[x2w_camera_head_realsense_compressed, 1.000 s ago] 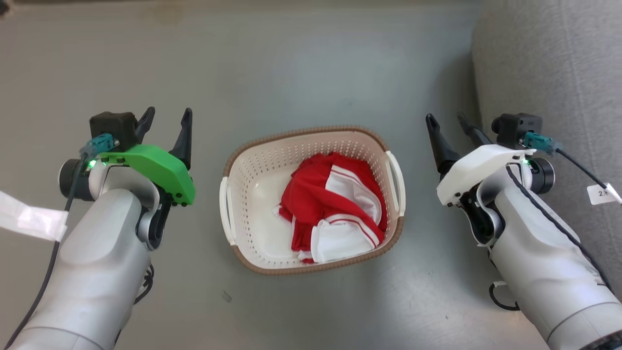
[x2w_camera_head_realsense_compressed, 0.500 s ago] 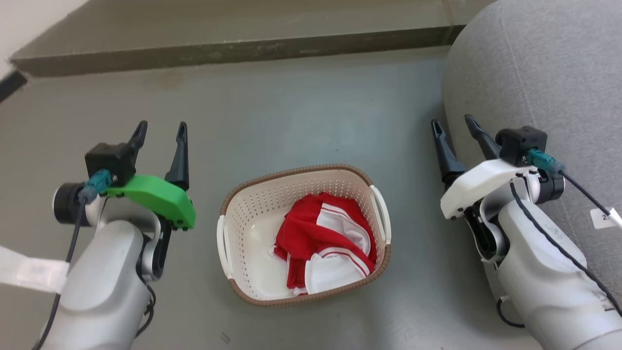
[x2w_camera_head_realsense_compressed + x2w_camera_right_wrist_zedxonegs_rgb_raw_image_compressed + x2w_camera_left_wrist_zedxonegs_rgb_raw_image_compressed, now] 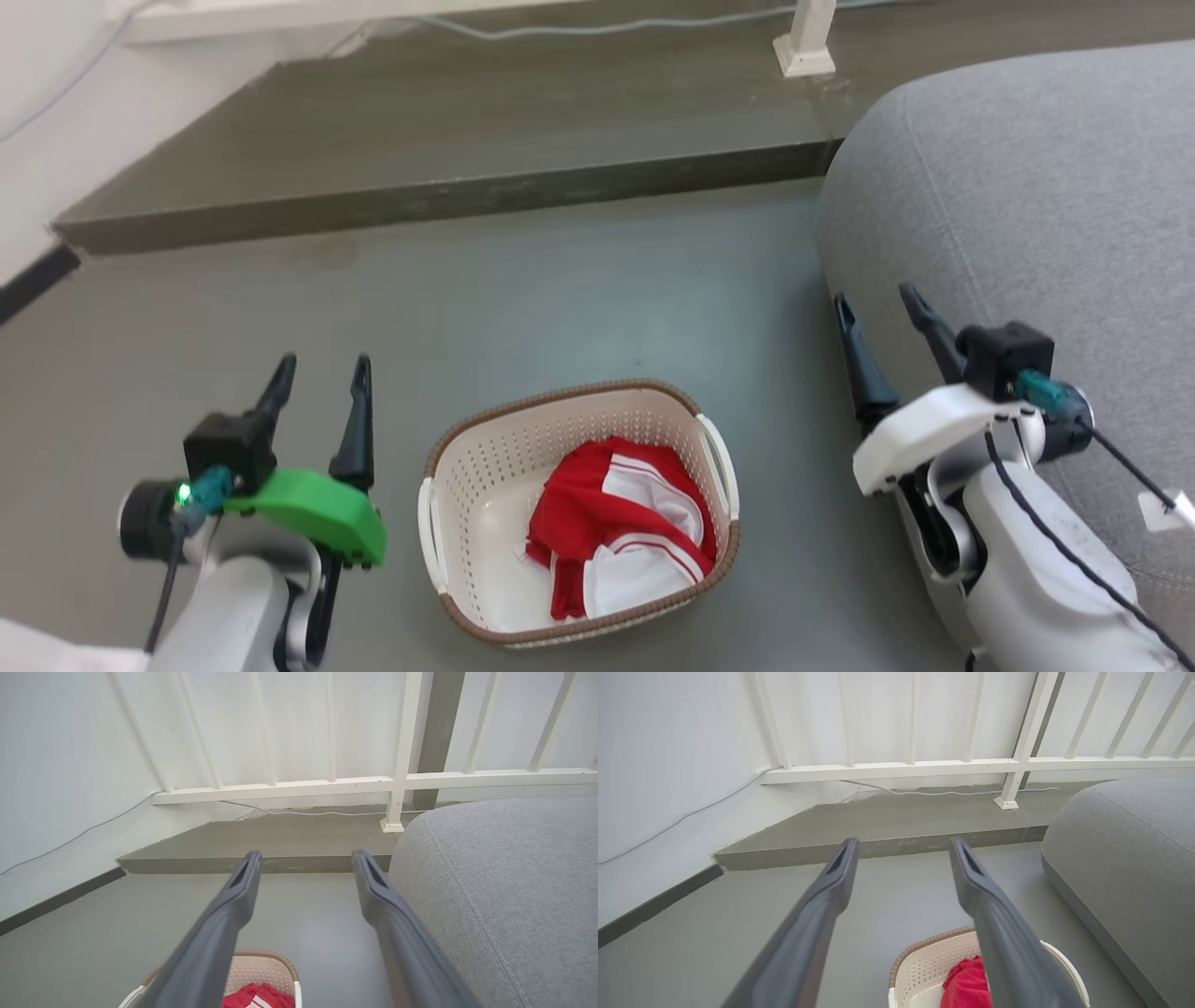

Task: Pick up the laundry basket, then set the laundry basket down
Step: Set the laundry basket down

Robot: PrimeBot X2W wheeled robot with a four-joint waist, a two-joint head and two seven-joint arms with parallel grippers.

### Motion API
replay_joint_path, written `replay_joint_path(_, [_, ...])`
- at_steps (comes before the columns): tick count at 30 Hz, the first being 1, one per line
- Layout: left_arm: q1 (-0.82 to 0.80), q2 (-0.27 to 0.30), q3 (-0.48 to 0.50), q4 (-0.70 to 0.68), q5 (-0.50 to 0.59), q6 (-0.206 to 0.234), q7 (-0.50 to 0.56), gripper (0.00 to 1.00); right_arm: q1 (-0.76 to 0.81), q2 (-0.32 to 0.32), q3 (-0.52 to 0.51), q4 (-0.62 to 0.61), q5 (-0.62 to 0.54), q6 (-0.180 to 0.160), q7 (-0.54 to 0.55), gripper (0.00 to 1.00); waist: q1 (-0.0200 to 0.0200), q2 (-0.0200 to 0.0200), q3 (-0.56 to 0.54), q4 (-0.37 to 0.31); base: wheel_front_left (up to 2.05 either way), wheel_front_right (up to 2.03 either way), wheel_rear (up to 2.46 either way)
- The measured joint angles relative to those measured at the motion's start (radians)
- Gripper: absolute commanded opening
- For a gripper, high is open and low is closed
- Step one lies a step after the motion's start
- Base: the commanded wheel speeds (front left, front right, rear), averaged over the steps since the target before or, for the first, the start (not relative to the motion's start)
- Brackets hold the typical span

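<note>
The cream-white plastic laundry basket (image 3: 523, 443), with little holes and a brown woven-look rim, is sitting on the smooth grey floor (image 3: 560, 280) between the two arms. A crumpled red and white cloth (image 3: 621, 523) is lying inside it. The left gripper (image 3: 323, 366), the one with the green cover, is hanging to the left of the basket with its two long dark fingers spread apart, holding nothing. The right gripper (image 3: 875, 299), the one with the white cover, is hanging to the right, close by the big soft grey couch (image 3: 1027, 205). Its fingers are spread apart and holding nothing too. Neither gripper is touching the basket. The basket's long way is running from side to side, so a white handle is facing each arm: the left handle (image 3: 428, 527) and the right handle (image 3: 726, 467). The basket is turned a little, so its right end is lying a bit farther from the robot. In both wrist views the fingers are pointing out over the basket toward the white railing (image 3: 924, 765), and the basket is peeking in at the bottom edge. So it seems to be lying below the fingers and inward from them. The left gripper is looking nearer to its handle than the right one is. To lift the basket, I think each gripper is going to need to tip down and come inward to its own handle.
</note>
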Motion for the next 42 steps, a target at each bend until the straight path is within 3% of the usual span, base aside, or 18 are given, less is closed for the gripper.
replay_joint_path(14, [0.222, -0.001, 0.05, -0.113, 0.053, 0.01, 0.0, 1.0, 0.156, -0.021, -0.006, -0.087, -0.009, -0.017, 0.0, 1.0, 0.0, 0.0, -0.108, -0.014, 0.0, 0.0, 0.0])
replay_joint_path(42, [0.362, -0.032, 0.124, -0.225, 0.134, 0.018, 0.0, 1.0, 0.254, -0.029, -0.018, -0.197, -0.009, -0.028, 0.0, 1.0, 0.0001, 0.0, -0.123, -0.016, 0.0, 0.0, 0.0])
